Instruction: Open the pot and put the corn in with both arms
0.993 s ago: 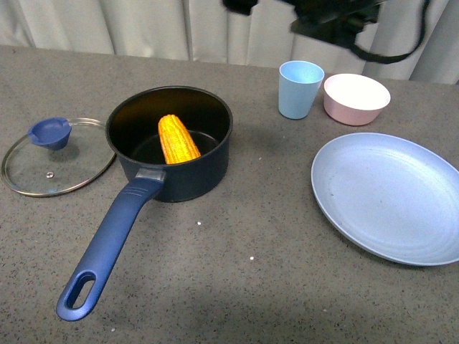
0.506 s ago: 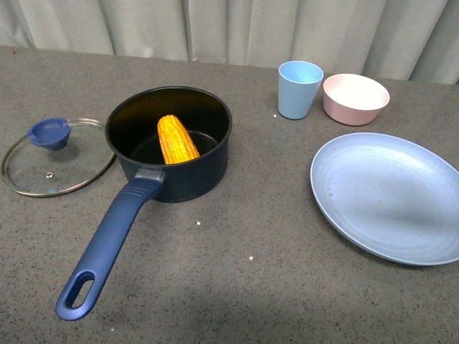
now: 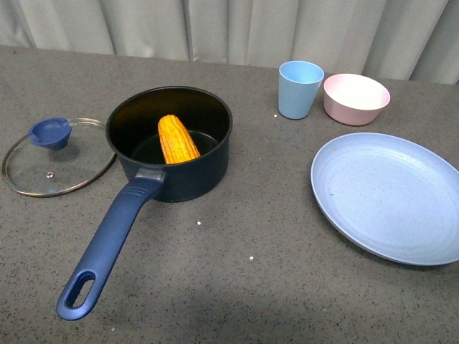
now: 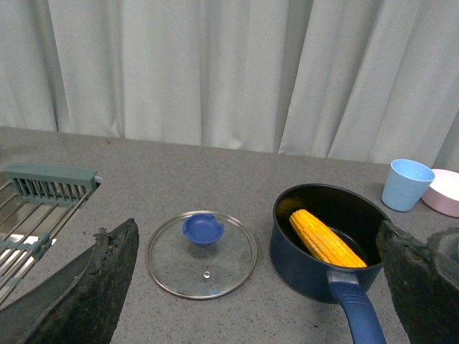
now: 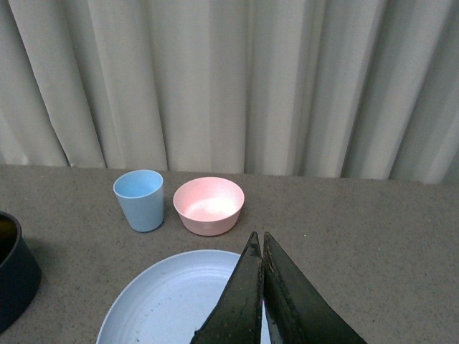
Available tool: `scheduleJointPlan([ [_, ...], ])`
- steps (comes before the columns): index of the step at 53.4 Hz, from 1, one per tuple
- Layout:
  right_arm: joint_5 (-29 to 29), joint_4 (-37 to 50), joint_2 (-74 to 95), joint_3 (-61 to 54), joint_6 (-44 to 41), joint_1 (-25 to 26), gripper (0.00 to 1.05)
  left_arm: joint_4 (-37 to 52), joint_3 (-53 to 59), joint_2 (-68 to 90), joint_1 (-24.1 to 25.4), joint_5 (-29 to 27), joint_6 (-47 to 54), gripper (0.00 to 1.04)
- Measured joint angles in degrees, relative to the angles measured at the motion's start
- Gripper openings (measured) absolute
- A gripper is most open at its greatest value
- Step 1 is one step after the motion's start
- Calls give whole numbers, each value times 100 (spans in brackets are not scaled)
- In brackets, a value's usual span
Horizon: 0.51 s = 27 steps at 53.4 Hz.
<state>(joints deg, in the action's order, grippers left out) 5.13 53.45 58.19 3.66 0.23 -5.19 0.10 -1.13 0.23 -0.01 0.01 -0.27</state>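
Black left claw spread wide, empty, raised over worktop, facing pot. Right claw pinched together, empty, above plate. Corn lies inside open pot; lid flat beside it.

Matt speckled table, glass lid, glossy pot.

We note the navy pot upright on the desk, uncovered, long looped handle angled toward the camera. Inside it we see the yellow-orange corn, leaning against the wall, tapered end up.
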Motion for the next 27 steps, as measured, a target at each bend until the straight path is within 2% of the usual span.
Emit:
scheduleJointPlan([
  [7, -461, -404, -531, -129, -9, 369, 1, 0, 0, 0, 0, 0, 0, 98],
  [27, -501, -1690, -2057, -310, -7, 505, 1, 0, 0, 0, 0, 0, 0, 98],
])
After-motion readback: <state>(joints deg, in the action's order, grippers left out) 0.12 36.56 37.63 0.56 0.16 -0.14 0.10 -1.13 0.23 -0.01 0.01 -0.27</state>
